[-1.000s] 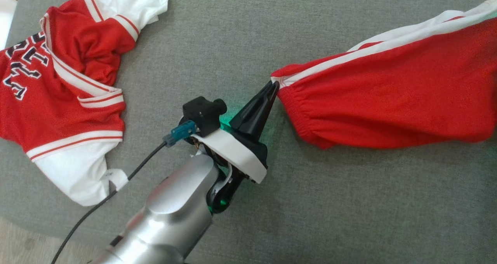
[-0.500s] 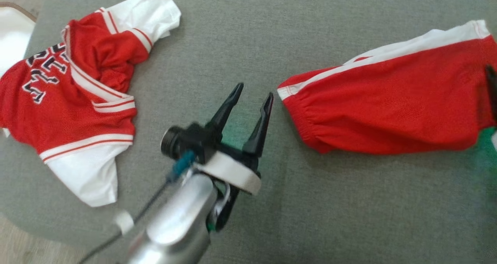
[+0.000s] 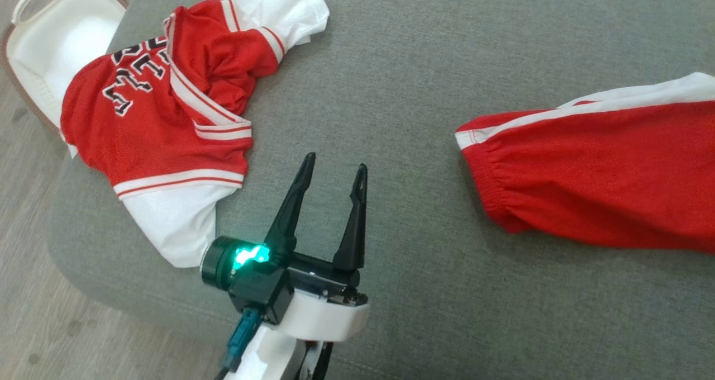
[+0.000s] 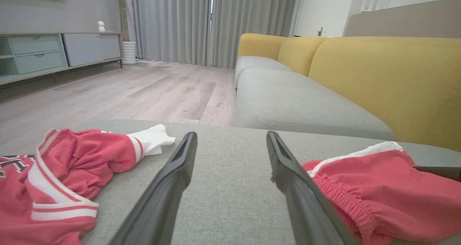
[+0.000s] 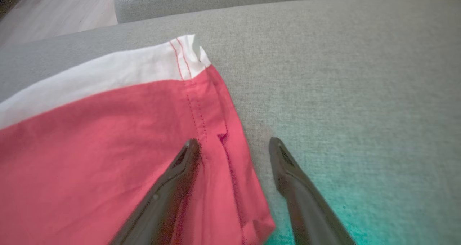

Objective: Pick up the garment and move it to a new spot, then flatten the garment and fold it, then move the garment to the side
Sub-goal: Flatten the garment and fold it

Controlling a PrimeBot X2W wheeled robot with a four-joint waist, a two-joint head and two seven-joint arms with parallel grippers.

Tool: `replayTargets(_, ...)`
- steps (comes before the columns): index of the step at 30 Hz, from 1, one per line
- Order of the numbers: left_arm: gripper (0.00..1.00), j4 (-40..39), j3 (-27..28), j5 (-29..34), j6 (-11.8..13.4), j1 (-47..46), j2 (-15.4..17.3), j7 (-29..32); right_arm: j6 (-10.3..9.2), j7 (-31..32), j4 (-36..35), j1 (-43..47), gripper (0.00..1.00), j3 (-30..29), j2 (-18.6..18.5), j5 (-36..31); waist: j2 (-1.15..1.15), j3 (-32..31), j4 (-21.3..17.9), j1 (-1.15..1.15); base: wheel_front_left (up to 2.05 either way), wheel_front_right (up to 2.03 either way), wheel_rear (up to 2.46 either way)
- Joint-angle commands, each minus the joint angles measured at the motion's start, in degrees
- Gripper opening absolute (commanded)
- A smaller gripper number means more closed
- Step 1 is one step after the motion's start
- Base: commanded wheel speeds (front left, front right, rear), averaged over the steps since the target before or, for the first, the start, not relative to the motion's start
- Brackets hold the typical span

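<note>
The red mesh shorts with a white side stripe (image 3: 592, 184) lie stretched out lengthwise on the grey fabric ottoman cushion (image 3: 419, 61). I take them to be the garment in hand, laid at their spot already smoothed and folded once lengthwise, with the next fold still to come.

The left claw (image 3: 335, 163) hangs with its two dark fingers spread wide and nothing between them. It is off the shorts' gathered waistband end, clear of the cloth and pointing past it. In the right wrist view the right claw (image 5: 233, 143) is also wide and empty at the shorts' opposite end, the stitched leg hem. One finger is over the red cloth and the other over bare cushion just beside the hem. Whether either finger touches cannot be told.

The crumpled red and white jersey with dark lettering (image 3: 167, 128) sits well apart from the shorts, on their waistband side. The white plastic basket (image 3: 56, 50) lies beyond it, farther from the shorts again.

To flatten them further, I would work outward from the middle of the shorts toward waistband and hem. The fingers should sweep low and light, because the mesh looks thin and would bunch under a hard push on a soft cushion. The puckers near the elastic likely need the most attention.

For the fold, each claw should pinch a corner through every layer and lift only a little. The hem end should be carried over towards the waistband end with both edges kept level. The left claw should stay on the shorts' side of the gap, so it does not snag the jersey.
</note>
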Motion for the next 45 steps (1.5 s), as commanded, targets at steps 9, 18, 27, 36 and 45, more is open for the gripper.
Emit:
replayTargets(9,1.00,-2.55,4.44,2.42,-0.25,0.67,0.06,-0.29,-0.05,0.00,-0.96,-2.11,0.00,1.67,-1.60,-0.59,0.00,-1.44,-4.11,0.01,0.00,0.00,0.00)
replayTargets(18,1.00,-0.95,5.56,4.21,-2.13,1.02,0.05,-0.29,-0.05,-4.50,0.80,-0.93,0.00,-0.86,-3.33,-2.30,0.00,-3.87,-11.01,0.01,0.00,0.00,0.00)
replayTargets(27,1.00,0.71,6.33,5.60,-3.49,1.17,0.05,-0.29,-0.05,-7.21,-1.43,-1.07,0.00,-1.95,-3.89,-0.56,0.00,-4.32,-14.21,0.01,0.00,0.00,0.00)
replayTargets(36,1.00,2.57,6.65,5.78,-5.06,2.18,0.05,-0.29,-0.05,-6.70,-15.37,-2.34,0.00,4.09,2.80,1.40,0.00,-7.38,-15.55,0.01,0.00,0.00,0.00)
replayTargets(45,1.00,4.02,5.64,5.24,-6.42,2.93,0.05,-0.29,-0.05,-5.40,-24.43,-0.52,0.00,14.41,14.16,0.22,0.00,-9.81,-13.85,0.01,0.00,0.00,0.00)
